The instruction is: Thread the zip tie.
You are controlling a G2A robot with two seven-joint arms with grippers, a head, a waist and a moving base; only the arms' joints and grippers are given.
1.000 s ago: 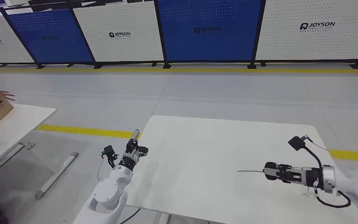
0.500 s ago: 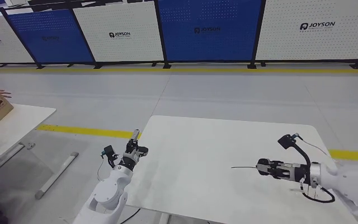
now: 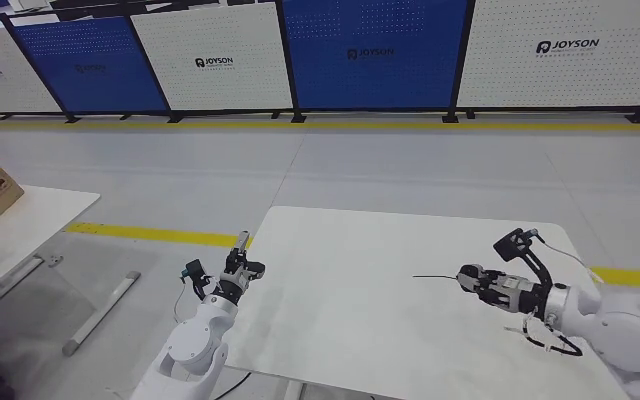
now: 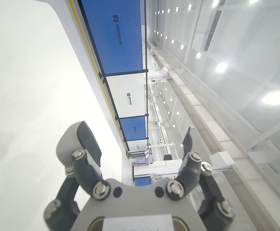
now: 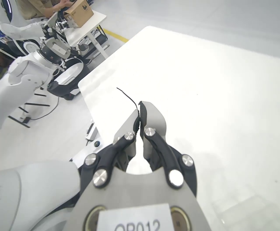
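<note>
A thin black zip tie point(image 3: 433, 278) sticks out level from my right gripper point(image 3: 463, 279), which is shut on one end of it above the right part of the white table point(image 3: 360, 300). In the right wrist view the zip tie point(image 5: 128, 97) curves out past the closed fingertips of the right gripper point(image 5: 139, 108). My left gripper point(image 3: 241, 243) stands at the table's left edge, pointing level. In its own wrist view the left gripper point(image 4: 140, 136) is open with nothing between its fingers.
A second white table point(image 3: 40, 215) stands off to the left, with a cardboard box point(image 5: 78, 15) on it. Yellow floor lines and blue and white panel walls point(image 3: 370, 55) lie beyond the table.
My right gripper has moved with the zip tie toward the table's far side and slightly left. The left arm has kept still.
</note>
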